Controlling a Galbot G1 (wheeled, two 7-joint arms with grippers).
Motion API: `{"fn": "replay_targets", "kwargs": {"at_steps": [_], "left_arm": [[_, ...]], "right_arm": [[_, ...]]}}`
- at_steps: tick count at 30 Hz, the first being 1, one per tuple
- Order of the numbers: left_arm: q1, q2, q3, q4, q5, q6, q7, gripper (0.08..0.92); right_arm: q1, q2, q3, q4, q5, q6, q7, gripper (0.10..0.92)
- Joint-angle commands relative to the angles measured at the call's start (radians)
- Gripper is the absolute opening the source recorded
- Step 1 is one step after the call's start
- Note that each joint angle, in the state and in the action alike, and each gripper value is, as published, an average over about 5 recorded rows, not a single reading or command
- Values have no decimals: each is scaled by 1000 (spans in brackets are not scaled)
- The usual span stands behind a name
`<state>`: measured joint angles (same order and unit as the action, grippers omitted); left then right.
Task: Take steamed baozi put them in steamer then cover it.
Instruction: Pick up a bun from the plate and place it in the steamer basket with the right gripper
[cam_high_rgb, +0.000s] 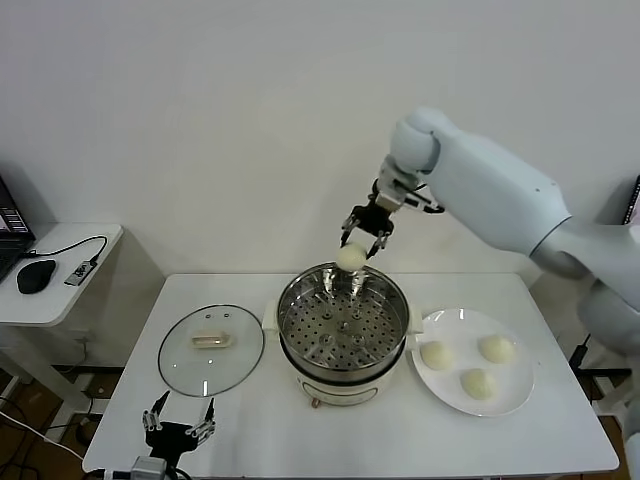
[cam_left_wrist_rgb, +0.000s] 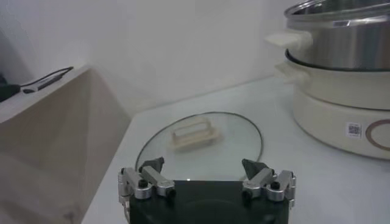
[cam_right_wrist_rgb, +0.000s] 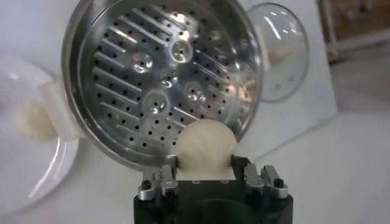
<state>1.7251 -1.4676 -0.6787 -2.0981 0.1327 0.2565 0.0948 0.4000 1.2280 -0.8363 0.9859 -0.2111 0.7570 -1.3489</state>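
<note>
Nearest us, low at the front edge of the table (cam_high_rgb: 300, 440), we find the left gripper (cam_high_rgb: 180, 420) parked with its jaws spread wide and nothing between them; its wrist view shows what the head view barely hints at, namely that its fingertips (cam_left_wrist_rgb: 155, 164) sit just short of the cover (cam_left_wrist_rgb: 201, 143), the glass lid lying flat with its cream handle up. Beyond that, mid-table, we see the steamer (cam_high_rgb: 343, 325), its perforated basket bare, and beside it on our right a white plate (cam_high_rgb: 520, 395) carrying three steamed baozi (cam_high_rgb: 478, 382). Farther back, above the steamer's far rim, the right gripper (cam_high_rgb: 357, 248) hangs clamped on the fourth bun (cam_high_rgb: 351, 258). Only the right wrist view lets us see that grip closely: the bun (cam_right_wrist_rgb: 206, 148) sits squeezed between both fingers (cam_right_wrist_rgb: 166, 178), with the basket (cam_right_wrist_rgb: 122, 49) open below it. To our left stands a side desk (cam_high_rgb: 55, 290) with a mouse (cam_high_rgb: 36, 275) and a cable.
</note>
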Motion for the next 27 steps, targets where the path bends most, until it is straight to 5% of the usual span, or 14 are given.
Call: {"fn": "replay_targets", "kwargs": {"at_steps": [1,27], "left_arm": [[3,-2,0,-5,1,2,-1,823],[7,-4,-3,14,0,2,-2,823]], "right_arm": [[-35,31,5,8,-101,72,18,517],[-146,110,49,-159,-198,72,73,513]]}}
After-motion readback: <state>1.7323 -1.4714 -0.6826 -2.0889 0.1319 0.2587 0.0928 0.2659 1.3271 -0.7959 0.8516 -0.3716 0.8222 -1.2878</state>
